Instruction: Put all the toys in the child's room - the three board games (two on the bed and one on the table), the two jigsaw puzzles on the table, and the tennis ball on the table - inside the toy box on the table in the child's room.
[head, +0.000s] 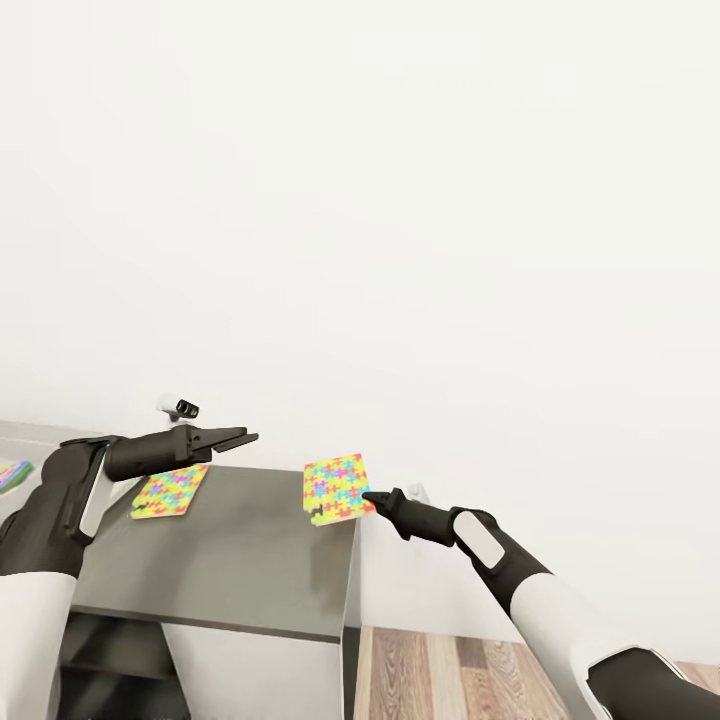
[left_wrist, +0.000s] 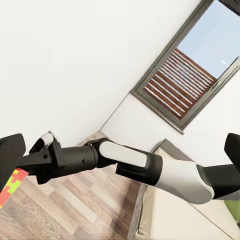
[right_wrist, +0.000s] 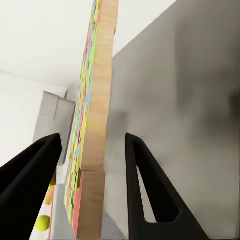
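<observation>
Evidently the step in hand is picking up a jigsaw puzzle (head: 337, 488), the one at centre frame in the head view, tilted up at the far right corner of the dark grey table (head: 250, 560). The right gripper (head: 372, 498) sits at its right edge; in the right wrist view the sheet stands edge-on between the two fingers (right_wrist: 150, 190), which straddle it with gaps either side — open, not yet clamped. A second puzzle (head: 170, 491) lies flat on the table at lower left, with the left gripper (head: 240, 437) hovering just above and beyond it, fingers wide open and holding nothing. Next, I judge, the right fingers must close squarely on the thin edge — a slip could drop it off the table.
</observation>
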